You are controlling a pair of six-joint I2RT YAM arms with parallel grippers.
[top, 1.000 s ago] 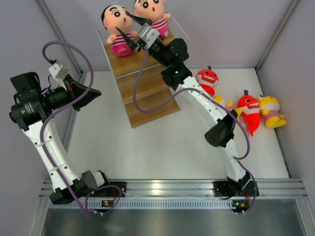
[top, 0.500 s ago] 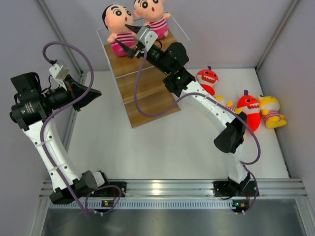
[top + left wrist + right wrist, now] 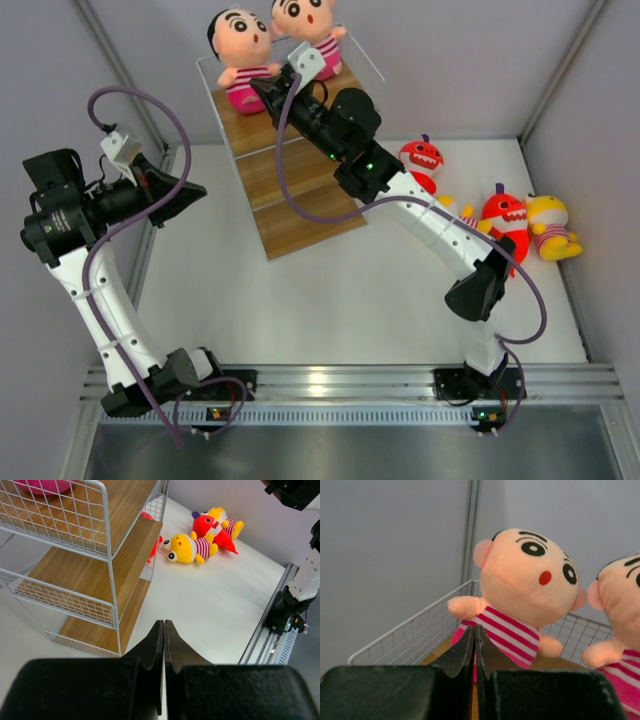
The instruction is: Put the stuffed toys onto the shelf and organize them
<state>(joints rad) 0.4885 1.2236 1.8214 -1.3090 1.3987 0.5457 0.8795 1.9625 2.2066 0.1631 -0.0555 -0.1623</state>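
three grey walls [image 3: 450,60] enclose the white counter [image 3: 330,300]; the wooden shelf [image 3: 300,225] stands at its far side; left gripper [image 3: 164,625] and right gripper [image 3: 474,630] are both clenched, holding nothing.

We see our right gripper [image 3: 474,630] low in the view, its two black fingers [image 3: 457,655] pressed flat together with nothing between them. Just past the tips sits a boy doll [image 3: 530,592] in a pink striped outfit, upright on the top wooden board [image 3: 565,661] of the shelf [image 3: 405,640]. The doll's face is turned to our right and one stubby arm reaches left above the fingertips. We cannot tell whether the tips touch it. A second boy doll [image 3: 620,630] sits just beside it, cut off by the right edge. Behind them stand a grey wall [image 3: 390,545] and a pale upright post [image 3: 475,525].
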